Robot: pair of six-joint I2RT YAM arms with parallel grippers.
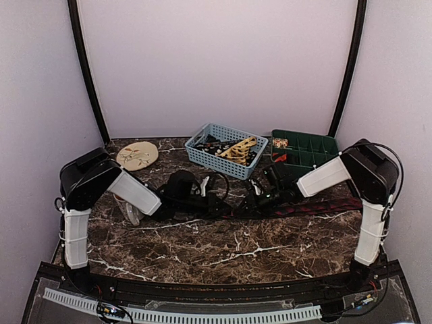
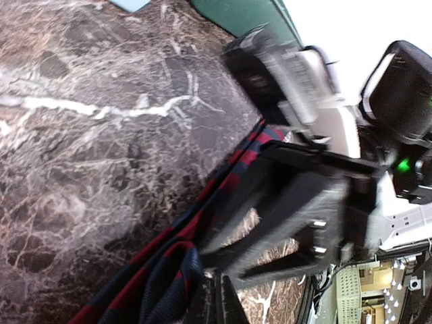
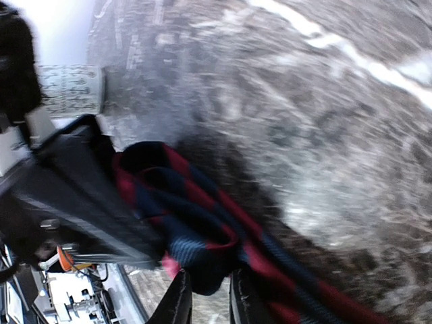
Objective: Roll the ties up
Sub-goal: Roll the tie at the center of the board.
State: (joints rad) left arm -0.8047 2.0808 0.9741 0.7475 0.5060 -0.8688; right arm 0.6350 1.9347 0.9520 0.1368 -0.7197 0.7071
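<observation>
No word, number or brand can be read in any view. The only print is a white label (image 3: 71, 89) with rows of small dark characters, up and left of the tie's (image 3: 196, 229) folded end in the right wrist view, too blurred to make out. In the left wrist view a small green light (image 2: 403, 165) glows right of the tie.

I read the navy-and-red striped cloth tie (image 3: 202, 233) as matt, ribbed weave; the brown white-veined stone-look table top (image 1: 236, 251) as polished, glossy; the blue latticed basket (image 1: 214, 160) as smooth plastic.
</observation>
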